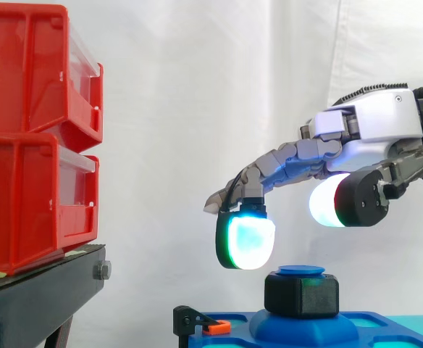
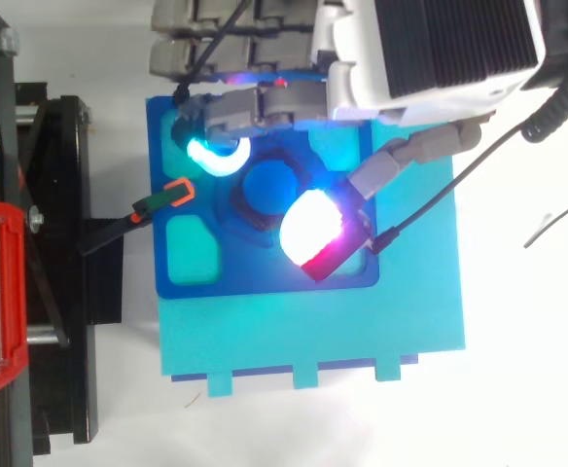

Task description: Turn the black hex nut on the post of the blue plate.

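- Nearest the overhead camera: hand [image 2: 430, 49], entering from 1 o'clock, spread wide and holding nothing.
- Just below it: cyan fingertip pad [image 2: 216, 156] at 10 o'clock of the post, thumb pad [image 2: 313, 233] at about 4 o'clock. In the side view, both clear above the nut and touching nothing.
- Step in hand, as judged: lower straight down until the two pads bracket opposite flats, pinch evenly, then rotate about the post. Avoid any sideways push.
- Next down: blue-capped post [image 2: 267, 187], ringed by the black hex nut [image 1: 302, 293], at the middle of the plate.
- Nut attitude: bore axis upright, toward 12 o'clock in the side view. Squat, wider than tall, with no marked long axis across the flats.
- Lower still: blue plate [image 2: 196, 263], with an orange-tipped clamp [image 2: 177, 193] at 9 o'clock of the nut.
- Farthest: teal base [image 2: 313, 331] beneath the plate.
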Robot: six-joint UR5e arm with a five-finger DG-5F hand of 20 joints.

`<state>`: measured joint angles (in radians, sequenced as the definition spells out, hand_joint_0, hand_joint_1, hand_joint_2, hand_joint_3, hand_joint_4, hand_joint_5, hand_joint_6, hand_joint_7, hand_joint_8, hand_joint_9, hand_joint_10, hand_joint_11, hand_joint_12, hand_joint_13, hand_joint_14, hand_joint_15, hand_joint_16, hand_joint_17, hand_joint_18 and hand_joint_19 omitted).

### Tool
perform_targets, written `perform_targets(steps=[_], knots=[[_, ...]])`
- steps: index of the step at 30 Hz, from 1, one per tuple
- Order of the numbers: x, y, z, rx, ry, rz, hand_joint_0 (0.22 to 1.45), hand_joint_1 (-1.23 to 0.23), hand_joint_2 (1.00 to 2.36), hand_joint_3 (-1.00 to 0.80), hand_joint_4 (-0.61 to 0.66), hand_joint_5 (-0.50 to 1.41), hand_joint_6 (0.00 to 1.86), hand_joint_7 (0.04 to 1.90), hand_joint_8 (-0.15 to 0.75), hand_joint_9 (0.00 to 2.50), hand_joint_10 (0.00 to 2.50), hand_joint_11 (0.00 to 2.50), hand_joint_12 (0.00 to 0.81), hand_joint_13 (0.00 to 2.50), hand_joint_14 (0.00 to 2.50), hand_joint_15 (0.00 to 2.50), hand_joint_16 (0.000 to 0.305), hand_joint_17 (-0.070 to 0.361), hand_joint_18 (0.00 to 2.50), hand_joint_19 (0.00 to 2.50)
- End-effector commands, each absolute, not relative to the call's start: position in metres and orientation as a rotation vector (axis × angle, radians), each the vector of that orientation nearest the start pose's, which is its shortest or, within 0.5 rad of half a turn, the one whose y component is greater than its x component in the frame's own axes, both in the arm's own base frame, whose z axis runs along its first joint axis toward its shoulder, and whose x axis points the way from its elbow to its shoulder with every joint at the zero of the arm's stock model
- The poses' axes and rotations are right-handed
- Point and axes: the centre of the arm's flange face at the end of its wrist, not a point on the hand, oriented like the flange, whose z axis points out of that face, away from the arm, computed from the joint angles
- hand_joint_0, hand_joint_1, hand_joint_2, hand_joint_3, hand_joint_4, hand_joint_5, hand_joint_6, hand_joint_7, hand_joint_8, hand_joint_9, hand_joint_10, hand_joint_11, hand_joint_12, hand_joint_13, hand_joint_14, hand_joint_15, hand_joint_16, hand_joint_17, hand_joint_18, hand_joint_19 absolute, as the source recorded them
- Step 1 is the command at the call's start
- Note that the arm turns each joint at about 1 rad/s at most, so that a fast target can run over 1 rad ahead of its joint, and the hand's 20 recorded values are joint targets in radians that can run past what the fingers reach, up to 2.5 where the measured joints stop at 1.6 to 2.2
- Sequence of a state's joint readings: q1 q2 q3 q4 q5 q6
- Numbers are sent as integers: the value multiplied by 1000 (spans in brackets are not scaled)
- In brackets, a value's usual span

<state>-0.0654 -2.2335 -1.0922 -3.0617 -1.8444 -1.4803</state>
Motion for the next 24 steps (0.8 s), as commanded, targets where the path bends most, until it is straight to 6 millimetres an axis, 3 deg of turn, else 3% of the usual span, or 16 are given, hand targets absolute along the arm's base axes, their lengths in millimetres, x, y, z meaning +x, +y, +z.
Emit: perform_targets(steps=[1,13,24], knots=[[728,-142,317,-59,1677,233,475,-256,1000,-500,179,-206,503,986,232,218,0,0,372,202,0,24,61,138,41,93],[736,-102,316,-61,1687,226,474,-246,1000,-500,177,-205,503,981,232,216,0,0,373,199,0,17,61,138,41,88],[734,-95,313,-59,1717,225,475,-243,1000,-500,181,-194,502,1059,231,216,0,0,371,198,0,16,61,137,40,87]])
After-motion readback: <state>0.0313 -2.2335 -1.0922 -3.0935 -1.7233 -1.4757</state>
